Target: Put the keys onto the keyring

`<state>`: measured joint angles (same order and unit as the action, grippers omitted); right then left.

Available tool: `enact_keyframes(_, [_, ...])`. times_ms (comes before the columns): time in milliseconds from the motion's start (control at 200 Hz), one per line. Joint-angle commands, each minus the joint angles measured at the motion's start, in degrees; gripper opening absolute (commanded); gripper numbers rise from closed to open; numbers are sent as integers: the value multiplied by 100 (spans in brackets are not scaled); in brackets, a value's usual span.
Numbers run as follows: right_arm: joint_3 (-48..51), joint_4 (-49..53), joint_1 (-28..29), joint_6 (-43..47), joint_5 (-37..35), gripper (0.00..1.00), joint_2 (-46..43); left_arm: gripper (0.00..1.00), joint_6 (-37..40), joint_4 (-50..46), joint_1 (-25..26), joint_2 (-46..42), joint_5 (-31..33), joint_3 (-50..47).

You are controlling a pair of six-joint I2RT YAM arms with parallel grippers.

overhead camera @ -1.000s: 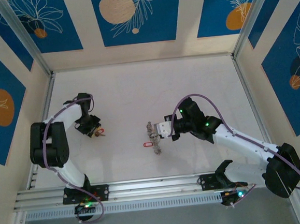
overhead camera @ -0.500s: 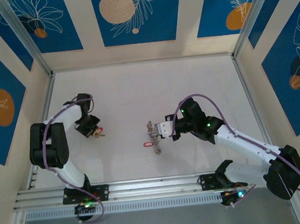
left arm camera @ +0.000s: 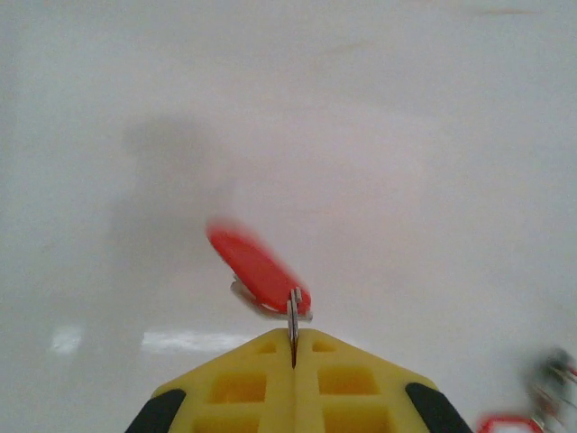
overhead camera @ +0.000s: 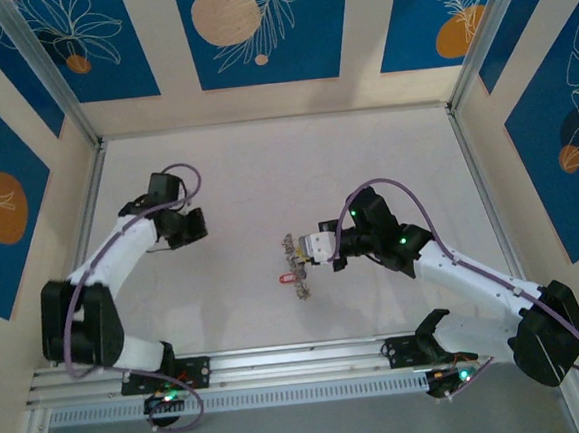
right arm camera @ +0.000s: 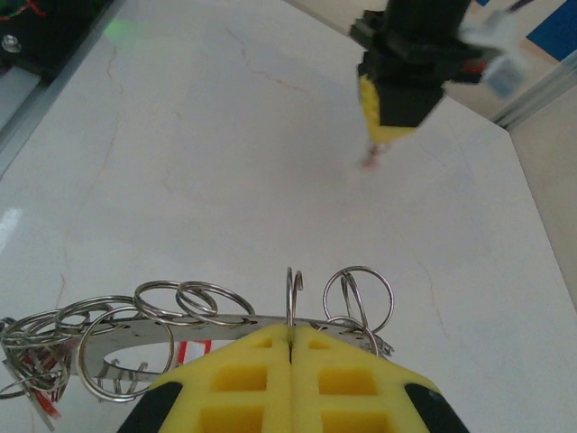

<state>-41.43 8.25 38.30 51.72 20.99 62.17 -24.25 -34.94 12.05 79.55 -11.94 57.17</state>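
One key (left arm camera: 257, 269) with a red head is pinched in the closed left end effector (left arm camera: 293, 347) over open bench (overhead camera: 266, 168), well apart from every edge. The keyring (right arm camera: 236, 320) is gripped by the closed right end effector (right arm camera: 290, 336) at mid-bench, and a second key (overhead camera: 287, 278) is seen just beside it.

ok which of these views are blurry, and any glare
Left wrist: the key is smeared at its far end, the keyring in the corner is blurred, a pale glare streak lies on the table. Right wrist: keyring sharp, the left gripper beyond soft. Top external: sharp, evenly lit.
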Motion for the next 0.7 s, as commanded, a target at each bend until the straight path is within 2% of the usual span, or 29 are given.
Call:
enact_keyframes(0, [-155,-184,-150,-465,893,0,58,0,1627,938,370,-890,-1316,-40])
enact_keyframes(85, [-246,-133,-209,-609,1229,0,164,0,2333,1708,779,-1427,-2027,-370])
enact_keyframes(180, [-312,-142,-209,-715,1328,0,288,0,3074,2158,1288,-1734,-2275,-555])
enact_keyframes(300, [-446,-125,-209,-884,1381,0,455,0,3909,1876,1540,-1751,-2515,-558])
enact_keyframes(435, [-568,16,-215,-1067,1470,0,592,0,5034,1445,1634,-1891,-3186,-648])
enact_keyframes(695, [-525,-431,-219,-1512,1835,0,837,0,5402,1570,1897,-1961,-3044,-801])
